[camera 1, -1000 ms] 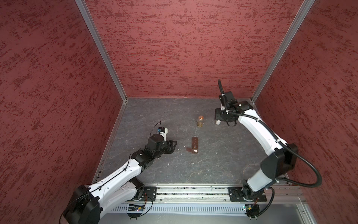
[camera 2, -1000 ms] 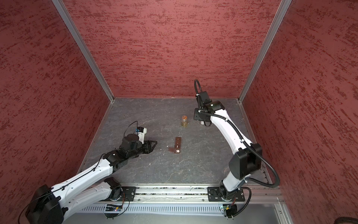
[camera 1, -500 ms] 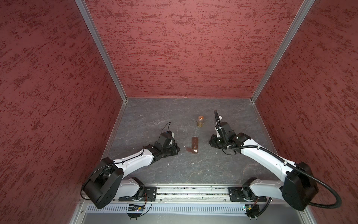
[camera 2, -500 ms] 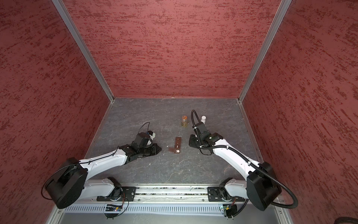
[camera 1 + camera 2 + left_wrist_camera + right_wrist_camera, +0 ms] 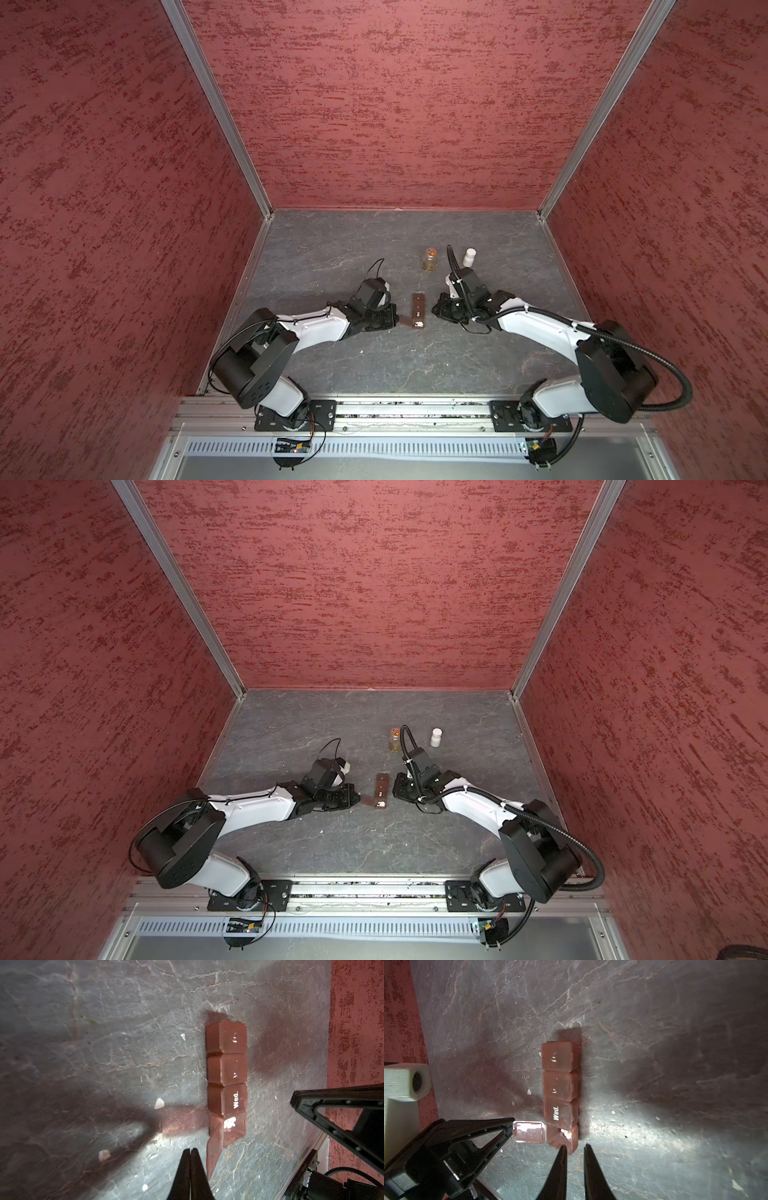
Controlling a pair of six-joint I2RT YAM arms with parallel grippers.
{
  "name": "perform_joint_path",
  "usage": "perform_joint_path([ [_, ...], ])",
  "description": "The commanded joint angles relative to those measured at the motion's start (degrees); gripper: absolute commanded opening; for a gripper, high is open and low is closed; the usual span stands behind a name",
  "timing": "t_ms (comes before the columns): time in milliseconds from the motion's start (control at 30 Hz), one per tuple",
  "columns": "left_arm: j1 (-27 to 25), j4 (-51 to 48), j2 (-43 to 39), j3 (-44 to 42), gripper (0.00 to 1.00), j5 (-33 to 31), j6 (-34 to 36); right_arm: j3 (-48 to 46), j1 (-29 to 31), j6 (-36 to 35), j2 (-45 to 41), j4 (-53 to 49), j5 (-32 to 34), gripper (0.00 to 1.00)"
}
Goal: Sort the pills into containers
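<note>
Several loose white fragments are seen scattered about the middle of the bench (image 5: 332,257). At mid-bench, one strip of four containers (image 5: 418,311) lies between two claws. The left claw (image 5: 190,1149) is pressed shut and empty. The right claw (image 5: 575,1146) is narrowed to a slit and empty. Both are set just beside the nearest compartment (image 5: 560,1139), the only one open, where white pills (image 5: 565,1133) are seen. Farther back, two bottles are stood: one amber bottle (image 5: 430,259) and one white bottle (image 5: 469,257).

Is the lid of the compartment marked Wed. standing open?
No, the Wed. compartment has its lid down; only the end compartment beside it is open, with white pills inside.
</note>
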Motion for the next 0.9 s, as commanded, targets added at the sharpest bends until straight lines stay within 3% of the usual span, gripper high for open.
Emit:
perform_joint_path([
  [0,-0.44,1.67,1.45,1.29,0.06,1.09,-0.18,-0.34,0.55,1.09,2.19,4.00,-1.27,0.18],
  [300,-2.22,1.37,1.77,3.52,0.09,2.14,0.22,-0.58,0.57,0.85,3.34,4.43,-1.09,0.18],
  [433,-3.31,0.63,1.82,4.70,0.18,2.25,0.74,-0.58,0.55,0.83,2.90,4.18,-0.73,0.20],
  [633,-4.16,0.79,3.93,5.81,0.45,2.33,0.51,-0.77,0.55,0.84,0.96,4.03,-0.28,0.31],
  [867,-4.48,2.44,6.68,6.53,0.49,2.84,-0.13,-1.08,0.59,0.09,-2.87,2.72,1.06,0.40],
])
